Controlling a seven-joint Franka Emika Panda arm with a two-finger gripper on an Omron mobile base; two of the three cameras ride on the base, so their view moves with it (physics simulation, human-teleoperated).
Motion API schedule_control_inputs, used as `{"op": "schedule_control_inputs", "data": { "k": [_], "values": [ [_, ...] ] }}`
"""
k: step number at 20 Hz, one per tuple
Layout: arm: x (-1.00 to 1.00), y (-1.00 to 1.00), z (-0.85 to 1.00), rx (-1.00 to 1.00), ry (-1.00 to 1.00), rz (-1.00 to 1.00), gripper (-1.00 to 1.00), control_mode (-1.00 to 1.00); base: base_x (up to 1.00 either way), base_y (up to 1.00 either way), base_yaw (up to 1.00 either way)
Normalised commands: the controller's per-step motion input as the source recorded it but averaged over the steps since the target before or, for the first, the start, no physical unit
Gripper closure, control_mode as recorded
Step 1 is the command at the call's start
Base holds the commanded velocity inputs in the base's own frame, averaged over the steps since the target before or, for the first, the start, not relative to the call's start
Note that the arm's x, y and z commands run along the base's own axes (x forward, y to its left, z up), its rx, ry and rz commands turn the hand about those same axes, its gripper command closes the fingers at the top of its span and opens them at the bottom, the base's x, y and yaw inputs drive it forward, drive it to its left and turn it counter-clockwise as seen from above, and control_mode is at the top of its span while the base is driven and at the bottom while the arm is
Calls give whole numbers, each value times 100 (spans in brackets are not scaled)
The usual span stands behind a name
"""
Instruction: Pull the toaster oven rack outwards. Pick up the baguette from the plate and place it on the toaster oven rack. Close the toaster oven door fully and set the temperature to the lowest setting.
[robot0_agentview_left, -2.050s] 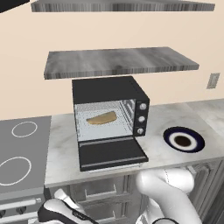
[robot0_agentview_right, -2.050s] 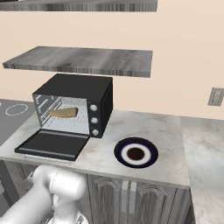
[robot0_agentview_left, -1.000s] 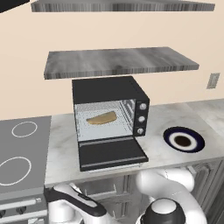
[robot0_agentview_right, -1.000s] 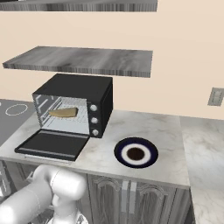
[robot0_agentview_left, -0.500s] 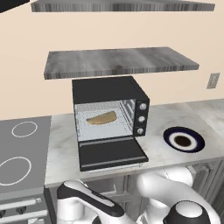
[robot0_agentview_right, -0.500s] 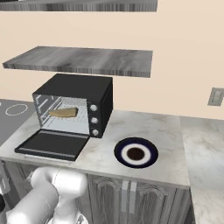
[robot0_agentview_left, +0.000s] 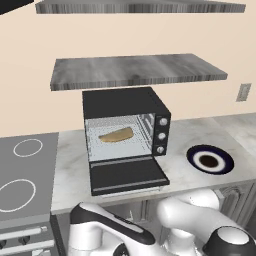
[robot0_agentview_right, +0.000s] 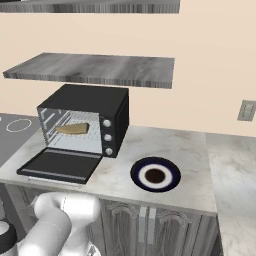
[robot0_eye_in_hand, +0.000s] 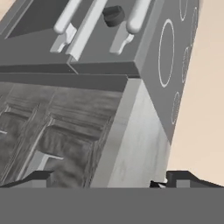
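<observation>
Baguette (robot0_agentview_left: 116, 134) placement looks finished: the tan loaf lies on the toaster oven rack (robot0_agentview_left: 120, 148) inside the cavity of the toaster oven (robot0_agentview_left: 125, 130), towards its left half, and the plate (robot0_agentview_left: 210, 160) on the worktop (robot0_agentview_left: 70, 175) to the right of the toaster oven carries nothing but its dark centre. From these views I cannot tell whether the rack is drawn out or pushed home; it seems to sit within the cavity. What is left, as I judge it, is the second half of the task. The toaster oven door (robot0_agentview_left: 128, 175) hangs fully open, lying flat in front of the toaster oven with its silver bar handle along the near edge, so it has yet to be swung up and shut. The temperature knob (robot0_agentview_left: 162, 121), the topmost of the three in the column on the right-hand panel of the toaster oven, is too small for its setting to be read, so I take that step as not yet done. The gripper (robot0_eye_in_hand: 105, 179) is low, below the level of the toaster oven and to its left, and its camera looks at the stove front, the cabinet doors and the edge of the worktop. Its jaws stand wide apart and hold nothing. It would have to rise to the door handle before anything more can be done.
</observation>
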Motion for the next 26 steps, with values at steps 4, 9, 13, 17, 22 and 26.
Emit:
{"op": "schedule_control_inputs", "data": {
  "k": [4,9,13,17,22,26],
  "values": [
    [-2,53,100,-52,0,-2,-100,-100,0,0,0],
    [0,48,98,-54,0,-7,-100,-100,0,0,0],
    [0,42,90,-74,0,-10,-100,-100,0,0,0],
    [0,34,98,-71,-6,-13,-100,-100,0,0,0],
    [0,43,100,-67,-12,-19,-100,-100,0,0,0],
    [0,42,100,-67,-8,-21,-100,-100,0,0,0]
  ]
}}
